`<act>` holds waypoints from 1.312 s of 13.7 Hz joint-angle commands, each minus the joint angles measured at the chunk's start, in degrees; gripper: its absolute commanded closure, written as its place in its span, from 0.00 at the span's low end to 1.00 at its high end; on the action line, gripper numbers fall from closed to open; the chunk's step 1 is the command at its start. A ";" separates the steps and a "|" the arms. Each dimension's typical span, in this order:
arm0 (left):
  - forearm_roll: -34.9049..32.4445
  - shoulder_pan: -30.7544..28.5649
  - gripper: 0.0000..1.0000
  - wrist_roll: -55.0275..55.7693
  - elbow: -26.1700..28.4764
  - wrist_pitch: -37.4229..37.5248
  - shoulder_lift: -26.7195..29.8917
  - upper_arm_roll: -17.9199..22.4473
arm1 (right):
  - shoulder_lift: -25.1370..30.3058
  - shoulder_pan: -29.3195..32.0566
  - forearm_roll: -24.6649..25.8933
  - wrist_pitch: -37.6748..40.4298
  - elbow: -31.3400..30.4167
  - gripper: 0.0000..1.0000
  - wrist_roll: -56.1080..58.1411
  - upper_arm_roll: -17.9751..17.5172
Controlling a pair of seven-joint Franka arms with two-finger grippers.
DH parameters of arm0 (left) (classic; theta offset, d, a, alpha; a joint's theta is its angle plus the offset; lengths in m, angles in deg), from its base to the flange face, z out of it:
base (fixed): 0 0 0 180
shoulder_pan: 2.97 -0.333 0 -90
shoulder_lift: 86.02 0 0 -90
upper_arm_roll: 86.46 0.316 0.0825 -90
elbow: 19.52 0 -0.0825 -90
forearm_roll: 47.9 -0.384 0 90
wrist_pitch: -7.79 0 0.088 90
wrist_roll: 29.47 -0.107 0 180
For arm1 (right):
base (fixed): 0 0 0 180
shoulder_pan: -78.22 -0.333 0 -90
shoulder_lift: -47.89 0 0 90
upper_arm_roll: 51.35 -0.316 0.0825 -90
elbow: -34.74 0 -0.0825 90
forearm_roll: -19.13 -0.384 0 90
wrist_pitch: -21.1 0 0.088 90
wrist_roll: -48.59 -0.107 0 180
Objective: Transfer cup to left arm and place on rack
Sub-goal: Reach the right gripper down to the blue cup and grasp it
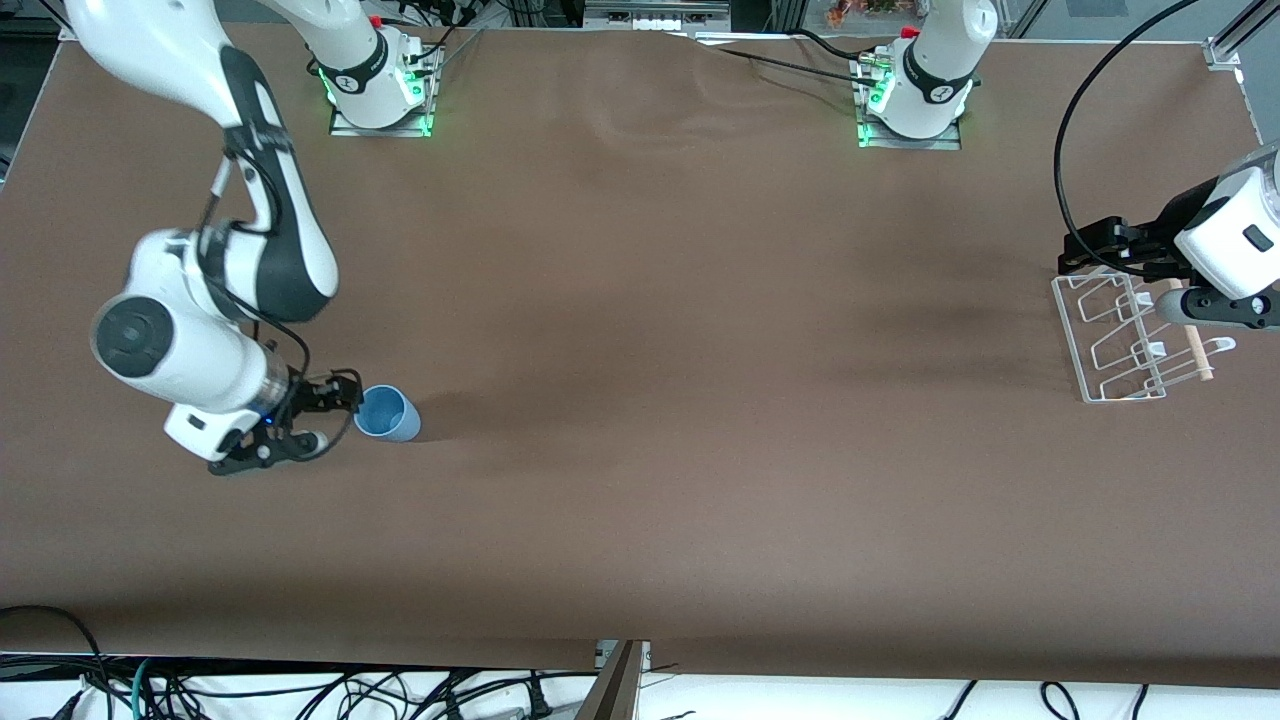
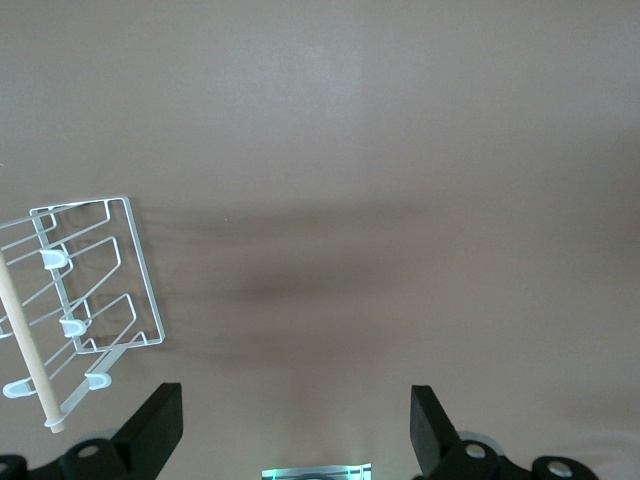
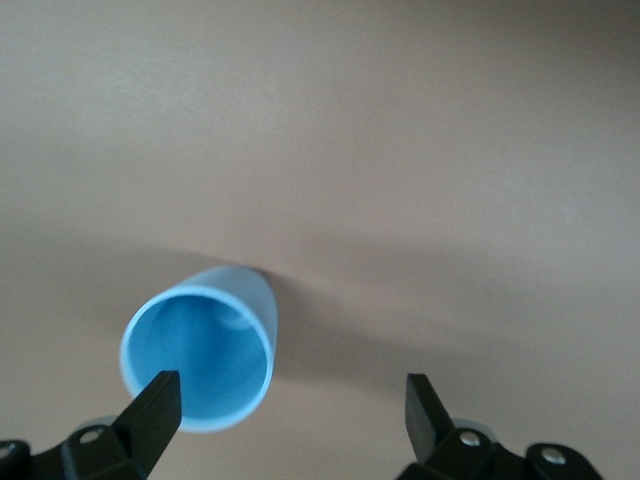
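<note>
The right gripper (image 1: 318,420) sits low over the table toward the right arm's end, its fingers spread wide and holding nothing. The cup (image 1: 387,413) stands upright on the brown table (image 1: 640,400), just beside the gripper, with its open mouth turned up. In the right wrist view one fingertip (image 3: 158,398) overlaps the rim of the cup (image 3: 203,355), while the other fingertip (image 3: 420,400) stands well apart from it over bare cloth, so the cup is off to one side of the gap rather than centred in it. Whether that nearer finger actually touches the rim cannot be told. The inside of the cup is plain blue with nothing in it.

The left gripper (image 1: 1085,250) waits in the air at the left arm's end of the table, over the edge of the rack (image 1: 1125,340) that lies farther from the front camera. Its fingers (image 2: 160,425) are spread wide, with nothing between them. The rack (image 2: 90,300) rests on the table, white wire with loop slots and small pegs, a thin wooden dowel (image 1: 1190,345) lying across it. No slot holds anything.

The table is covered in a brown cloth. Both arm bases stand along its edge farthest from the front camera, lit green at the foot. Cables hang below the edge nearest that camera.
</note>
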 commanded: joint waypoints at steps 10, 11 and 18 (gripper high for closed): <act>1.16 -0.39 0.00 -0.09 -4.00 1.15 -3.70 0.00 | -6.22 -0.41 -6.92 -1.87 -0.19 0.56 0.42 -0.25; 1.16 -0.40 0.00 -0.09 -4.00 1.15 -3.70 0.00 | -6.22 -0.58 -6.92 -1.78 -0.19 0.78 0.42 -0.25; 1.42 1.18 0.00 -12.62 -2.07 -2.52 -4.85 -0.09 | -5.43 -2.25 -7.19 1.28 1.21 1.00 -5.10 -0.34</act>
